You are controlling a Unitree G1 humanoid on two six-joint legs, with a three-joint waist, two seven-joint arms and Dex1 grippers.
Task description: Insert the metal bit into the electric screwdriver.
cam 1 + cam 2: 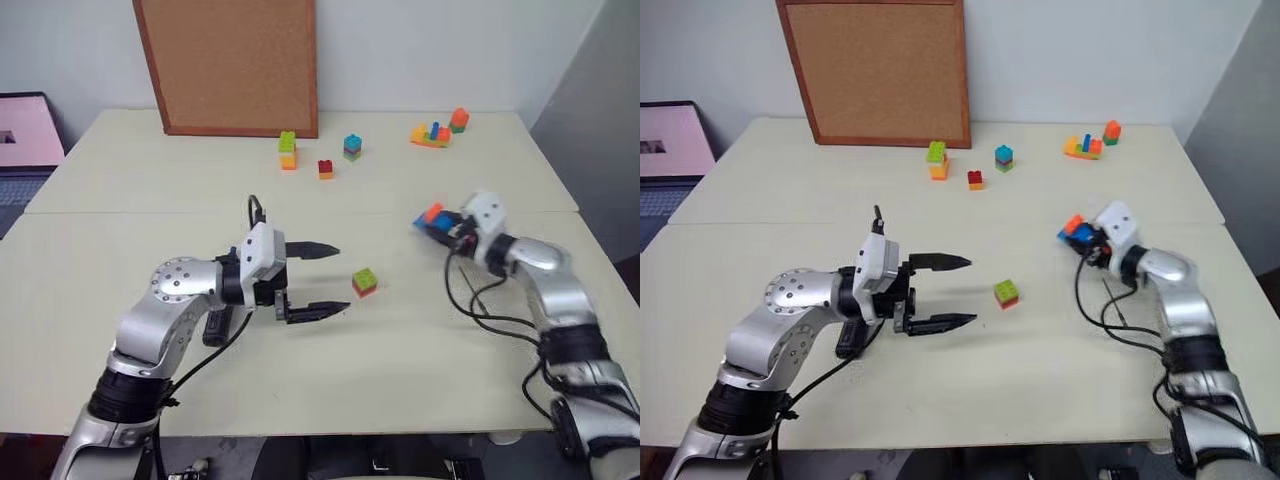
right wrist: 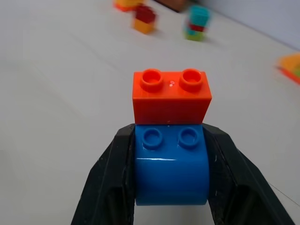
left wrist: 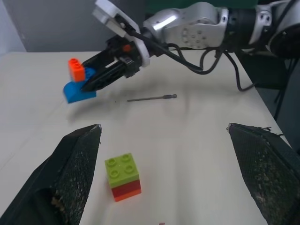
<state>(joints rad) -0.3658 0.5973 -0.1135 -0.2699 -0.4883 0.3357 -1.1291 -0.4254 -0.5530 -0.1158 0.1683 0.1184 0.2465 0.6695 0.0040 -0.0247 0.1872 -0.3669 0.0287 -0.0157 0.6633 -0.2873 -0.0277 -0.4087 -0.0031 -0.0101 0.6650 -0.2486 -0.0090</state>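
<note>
Nearest the desk's (image 1: 120, 250) front edge, the left gripper (image 1: 325, 280) points level toward the right edge, its two black fingers spread wide and empty. Just past its fingertips stands a green-and-red brick stack (image 1: 365, 282). Toward the right edge, the bent right arm aims its gripper (image 2: 171, 197) across the desk, fingers clamped on a blue brick (image 2: 171, 171) topped by an orange brick (image 2: 171, 96). Near that gripper the metal bit (image 3: 151, 98) lies flat on the cream desktop. More brick stacks (image 1: 288, 150) sit before a corkboard (image 1: 230, 60) leaning at the back edge.
</note>
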